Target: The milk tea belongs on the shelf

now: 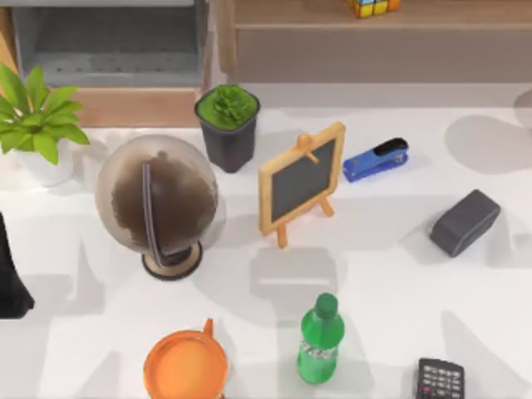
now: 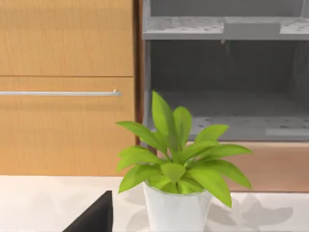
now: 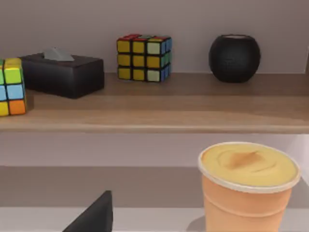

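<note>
The milk tea (image 1: 184, 366), a pale orange cup with a tan drink, stands before the shelf at the table's far right. The shelf (image 1: 357, 37) runs along the back of the table as light-brown boards with grey recessed panels (image 2: 217, 72); one of its boards (image 3: 159, 113) faces the right wrist camera. My left arm (image 1: 10, 283) is a dark shape at the table's left edge, well left of the cup. A black part of my left gripper (image 2: 94, 217) and of my right gripper (image 3: 94, 217) shows at each wrist view's lower edge. Neither gripper holds anything that I can see.
A green bottle (image 1: 321, 339) stands right of a round orange cup, with a globe (image 1: 158, 204) behind it. Also on the table are two potted plants (image 1: 227, 125) (image 1: 37, 125), a small chalkboard (image 1: 301, 179), a blue stapler (image 1: 376, 160), a grey block (image 1: 464, 221) and a calculator (image 1: 439, 380). On the shelf board sit Rubik's cubes (image 3: 143, 58), a tissue box (image 3: 63, 72) and a black ball (image 3: 234, 57). The milk tea stands in front of them.
</note>
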Tool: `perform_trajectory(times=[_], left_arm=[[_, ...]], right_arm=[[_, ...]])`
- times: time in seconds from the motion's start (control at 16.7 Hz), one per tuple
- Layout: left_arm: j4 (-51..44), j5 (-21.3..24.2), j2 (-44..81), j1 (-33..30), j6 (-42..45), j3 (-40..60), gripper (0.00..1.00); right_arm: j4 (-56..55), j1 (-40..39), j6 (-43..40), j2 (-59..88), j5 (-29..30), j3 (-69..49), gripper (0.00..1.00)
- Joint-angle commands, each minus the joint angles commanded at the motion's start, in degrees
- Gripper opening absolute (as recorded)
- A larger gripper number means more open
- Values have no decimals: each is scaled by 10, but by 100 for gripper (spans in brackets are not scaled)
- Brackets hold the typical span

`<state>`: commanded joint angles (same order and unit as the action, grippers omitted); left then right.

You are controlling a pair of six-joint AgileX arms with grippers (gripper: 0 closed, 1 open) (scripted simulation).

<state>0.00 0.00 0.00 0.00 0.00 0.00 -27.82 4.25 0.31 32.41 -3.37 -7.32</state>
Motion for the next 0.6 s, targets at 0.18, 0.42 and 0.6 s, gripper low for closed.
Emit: perform_trajectory(times=[0.18, 0.42, 0.6], left_arm=[[0, 0, 0, 0, 0, 0, 100], [0, 0, 0, 0, 0, 0, 100], [0, 0, 0, 0, 0, 0, 100]], right_arm=[[-138, 21, -3, 190, -17, -33, 100], [-325, 48, -8, 450, -40, -78, 100], [-454, 67, -10, 620, -56, -111, 100]])
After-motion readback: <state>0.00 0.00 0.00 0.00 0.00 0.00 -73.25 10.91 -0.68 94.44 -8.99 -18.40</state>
